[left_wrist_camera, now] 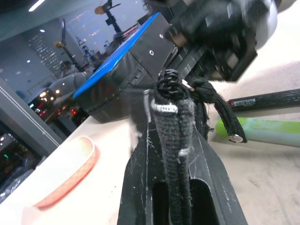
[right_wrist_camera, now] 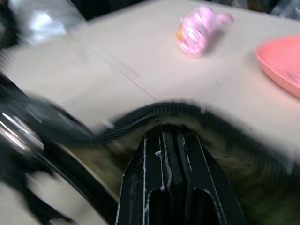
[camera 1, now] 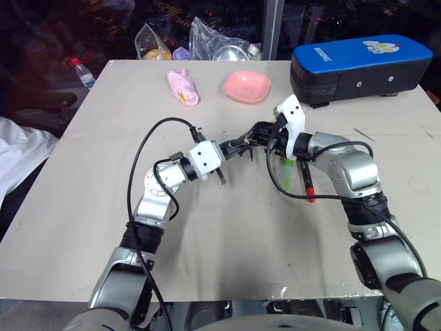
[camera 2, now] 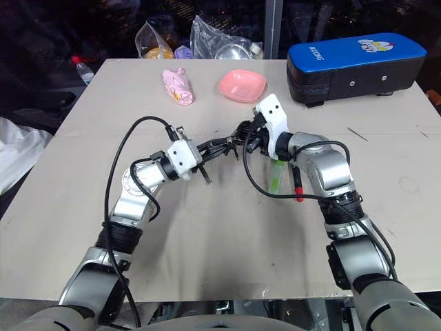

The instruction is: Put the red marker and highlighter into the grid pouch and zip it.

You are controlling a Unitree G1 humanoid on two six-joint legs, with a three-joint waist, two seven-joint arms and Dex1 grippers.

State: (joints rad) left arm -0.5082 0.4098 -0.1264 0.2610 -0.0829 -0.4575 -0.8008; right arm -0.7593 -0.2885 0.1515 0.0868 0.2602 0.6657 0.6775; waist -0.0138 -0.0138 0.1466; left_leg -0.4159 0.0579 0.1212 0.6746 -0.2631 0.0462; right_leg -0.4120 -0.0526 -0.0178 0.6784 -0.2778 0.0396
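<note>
Black grid pouch [camera 2: 231, 146] stretched between clamped tools, mouth gaping

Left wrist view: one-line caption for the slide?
Left gripper shut on the grid pouch edge, red marker and highlighter lying on the table beyond.

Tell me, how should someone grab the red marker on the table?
Grip the red marker around its black barrel, coming straight down from above. It lies flat beside the highlighter, so fingers should close across the thin barrel, probably nearer the red end.
</note>
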